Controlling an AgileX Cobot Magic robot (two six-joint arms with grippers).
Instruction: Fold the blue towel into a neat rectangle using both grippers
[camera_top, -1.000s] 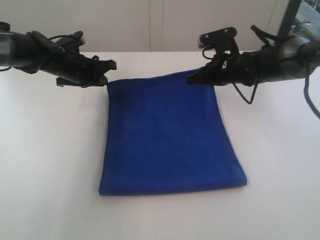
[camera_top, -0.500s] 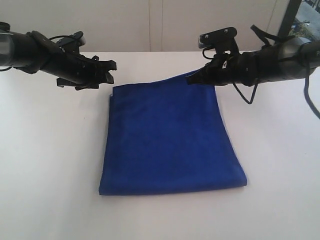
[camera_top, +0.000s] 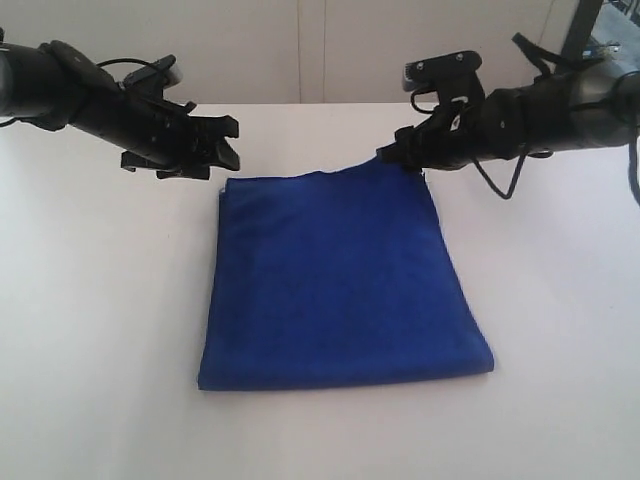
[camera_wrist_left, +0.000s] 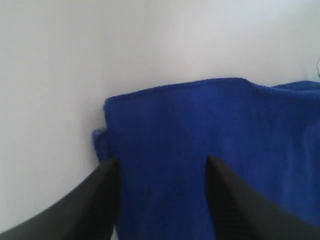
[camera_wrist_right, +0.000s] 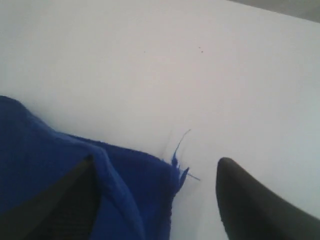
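Far left corner dropped since a second ago; blue towel (camera_top: 340, 285) is folded, its far right part still raised at the right gripper. Fingers of left gripper (camera_top: 230, 146) and right gripper (camera_top: 397, 154) spread, pinching nothing, likely so the fold settles.

Blue towel (camera_top: 340, 280), folded, far right part raised at the right gripper

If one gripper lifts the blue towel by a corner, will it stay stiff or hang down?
Probably it hangs limp: the blue towel lies folded on the table, its far right part still raised at the right gripper, with a soft rounded near edge. It is likely light, since even doubled it looks thin. Its fuzzy surface and the loose thread at one corner suggest it grips rather than slips.
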